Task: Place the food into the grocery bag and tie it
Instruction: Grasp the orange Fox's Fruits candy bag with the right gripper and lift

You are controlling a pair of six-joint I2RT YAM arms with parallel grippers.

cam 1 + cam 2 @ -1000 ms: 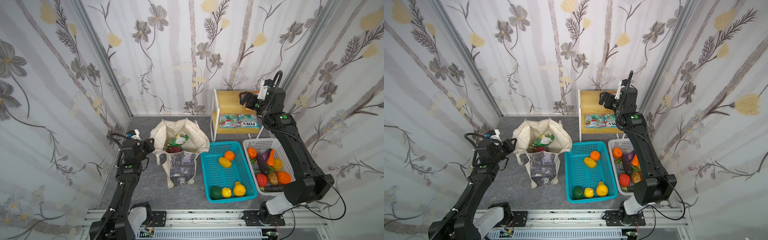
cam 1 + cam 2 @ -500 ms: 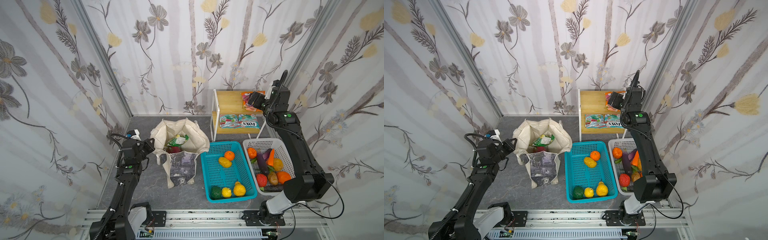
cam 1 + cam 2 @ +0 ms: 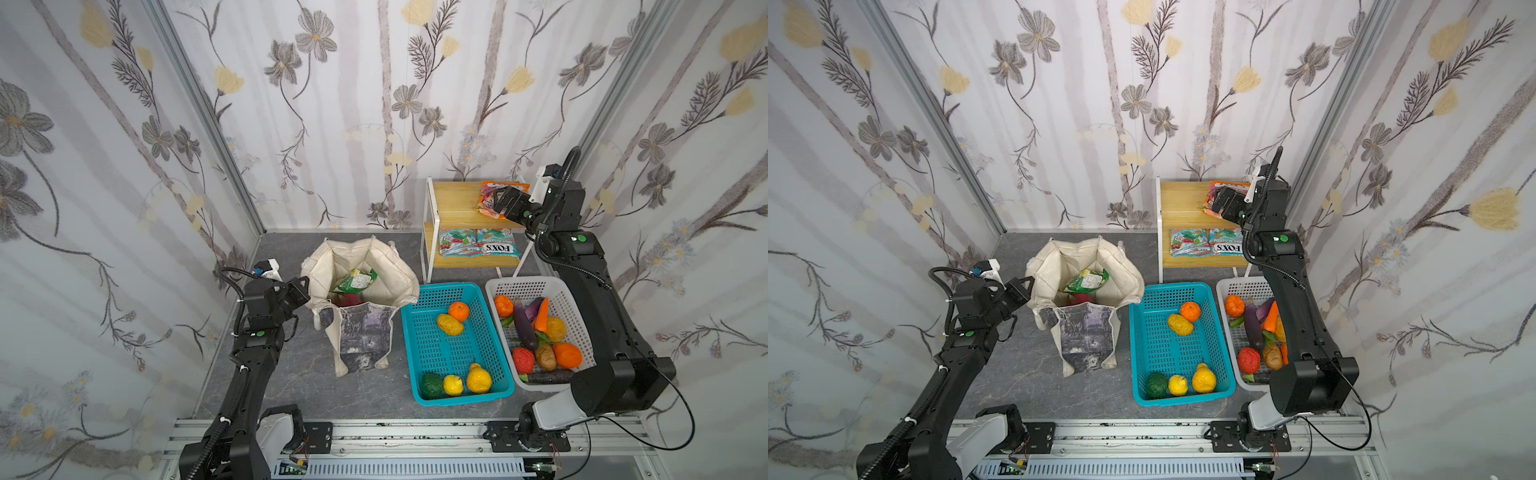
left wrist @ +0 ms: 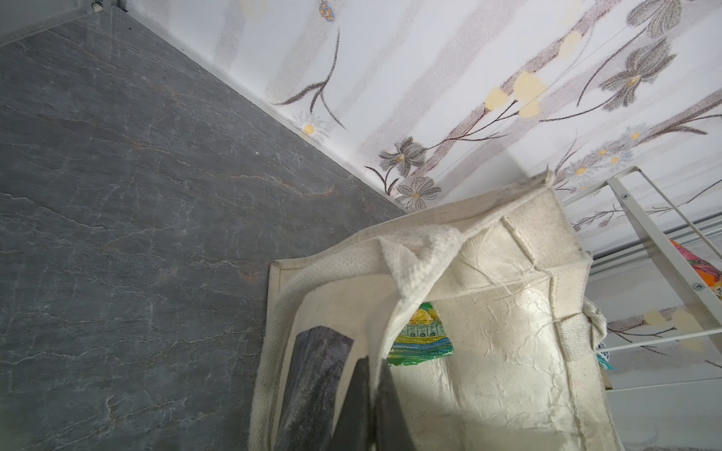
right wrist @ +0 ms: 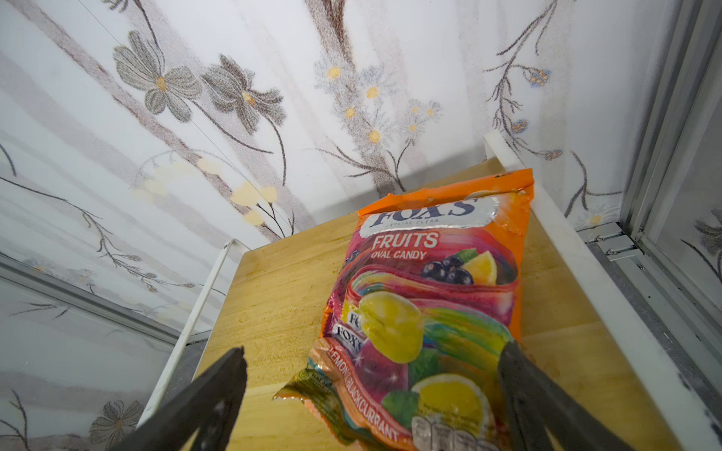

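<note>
In a top view the grocery bag (image 3: 386, 266) stands open on the grey floor (image 3: 299, 374), with a green packet (image 3: 354, 281) inside. The left gripper (image 3: 306, 286) is at the bag's 9 o'clock edge. At 2 o'clock from the bag is a wooden shelf (image 3: 455, 203). An orange candy packet (image 3: 490, 193) lies on its 3 o'clock side, and the right gripper (image 3: 500, 203) hangs right over it. From up here you cannot see how its jaws stand. More toy fruit (image 3: 450, 324) sits in the teal basket (image 3: 432, 355) and the white basket (image 3: 528, 286), between 3 and 4 o'clock from the bag.

The left wrist view shows what the top does not: the left gripper is squeezed shut on the bag's cloth rim, holding the mouth open.

The right wrist view shows the right gripper wide open and holding nothing, one finger (image 5: 213, 390) on each side of the packet's near end. The packet looks light, soft, shiny and slippery, with hard sweets that can slide inside. I think a pinch across the flat near end is best.
</note>
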